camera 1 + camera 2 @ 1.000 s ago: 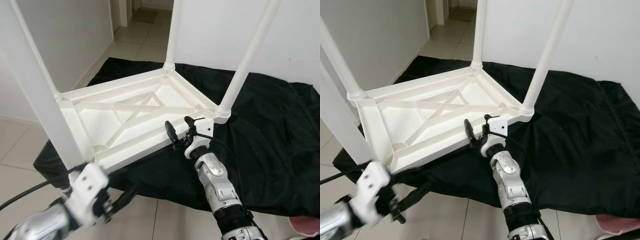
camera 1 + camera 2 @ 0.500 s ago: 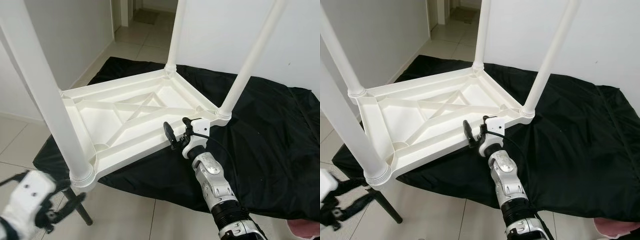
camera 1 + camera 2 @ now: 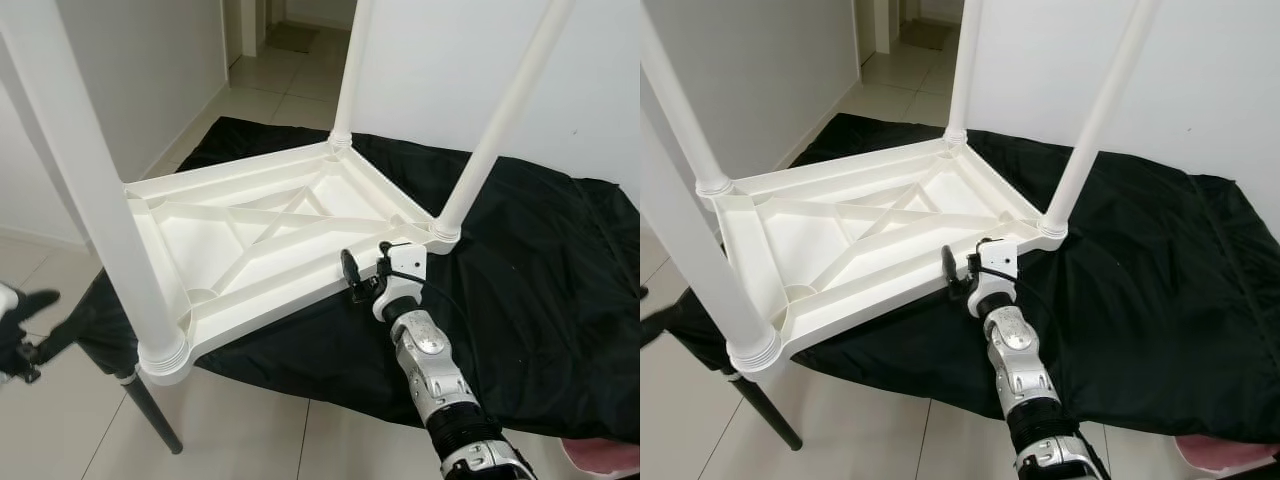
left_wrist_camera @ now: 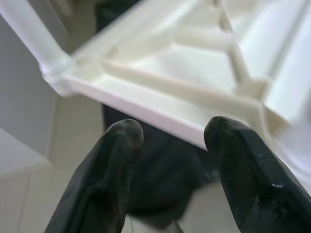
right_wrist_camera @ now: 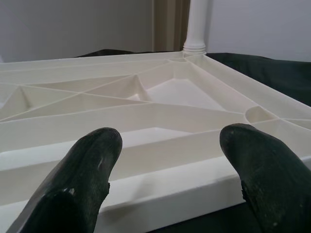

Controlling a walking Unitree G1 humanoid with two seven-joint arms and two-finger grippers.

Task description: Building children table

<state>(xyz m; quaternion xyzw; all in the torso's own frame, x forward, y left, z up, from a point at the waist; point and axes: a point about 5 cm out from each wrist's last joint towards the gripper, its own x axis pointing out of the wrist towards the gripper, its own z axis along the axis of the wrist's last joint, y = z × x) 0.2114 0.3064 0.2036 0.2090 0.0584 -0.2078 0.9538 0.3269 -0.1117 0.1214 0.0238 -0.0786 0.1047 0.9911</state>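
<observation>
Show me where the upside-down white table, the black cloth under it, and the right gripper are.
white table [image 3: 250,235], left eye view, on its ribbed underside.
black cloth [image 3: 540,270], left eye view, on the bare spread right of the table.
right gripper [image 3: 362,277], left eye view, between its fingertips at the table's edge.

The left gripper [image 3: 20,320] has moved away from the near table leg [image 3: 100,200] and swung out well to its left, fingers apart. The right gripper [image 3: 362,278] has edged along the upturned table's rim [image 3: 290,305], toward the corner.

Upturned white table [image 3: 270,235] on black cloth [image 3: 530,270], right gripper [image 3: 362,277] at its rim
</observation>
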